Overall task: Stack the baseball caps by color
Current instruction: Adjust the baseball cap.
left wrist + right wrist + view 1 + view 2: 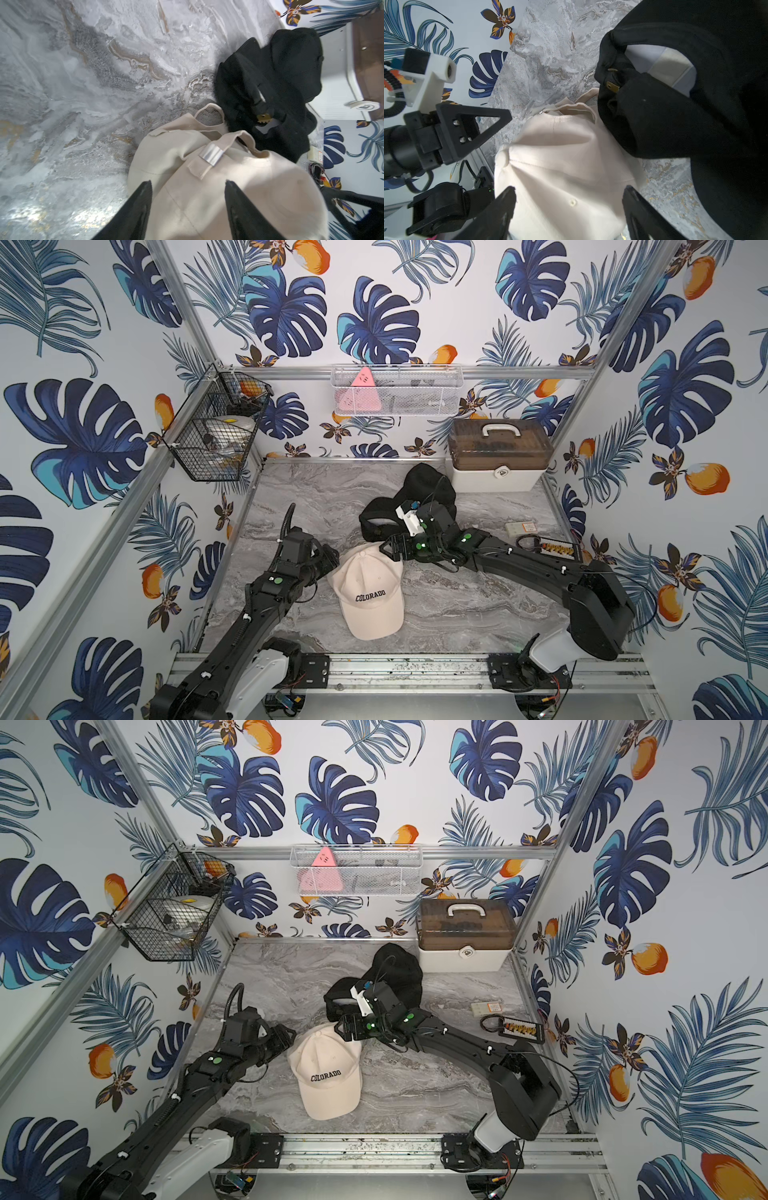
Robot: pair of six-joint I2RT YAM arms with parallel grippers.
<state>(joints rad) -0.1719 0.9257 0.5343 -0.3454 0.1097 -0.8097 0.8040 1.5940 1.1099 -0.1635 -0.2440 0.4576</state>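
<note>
The cream COLORADO cap [368, 593] sits in the middle of the counter [291, 497], brim toward the front, right next to the black caps [428, 485] heaped behind it. Caps are light and soft. The round top squashes easily and the brim is stiffer, so the brim or back strap looks best to pinch. The left gripper [188, 185] and right gripper [570, 190] hover on either side of its top, jaws wide apart, holding nothing.

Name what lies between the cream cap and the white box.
The pile of black caps, with the right arm stretched above it; both top views show this.
</note>
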